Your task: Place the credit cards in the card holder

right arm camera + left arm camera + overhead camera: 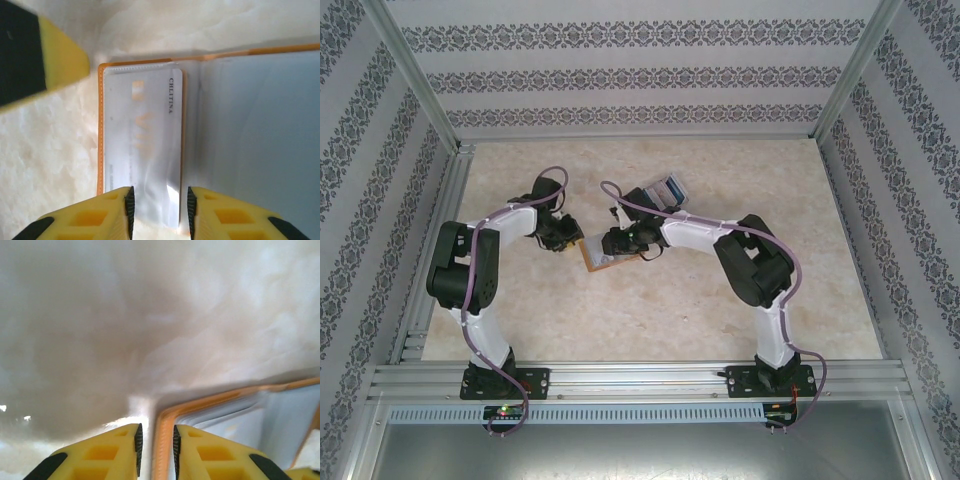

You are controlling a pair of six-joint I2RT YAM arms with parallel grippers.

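The orange-brown card holder (603, 257) lies open on the table between both arms. My left gripper (563, 238) is at its left corner. In the left wrist view the holder's orange edge (162, 440) stands between the nearly closed pads of this gripper (156, 450). My right gripper (620, 243) hovers over the holder's right side. In the right wrist view a grey credit card (145, 145) lies in a clear sleeve beside the orange border (101, 125), its near end under the slightly parted right gripper (159, 212). More credit cards (666, 189), blue and grey, lie behind the right arm.
The pale marbled table (520, 320) is framed by aluminium rails and patterned walls (640, 80). A finger of the left gripper (35, 55) shows at the upper left of the right wrist view, close to the holder's far corner.
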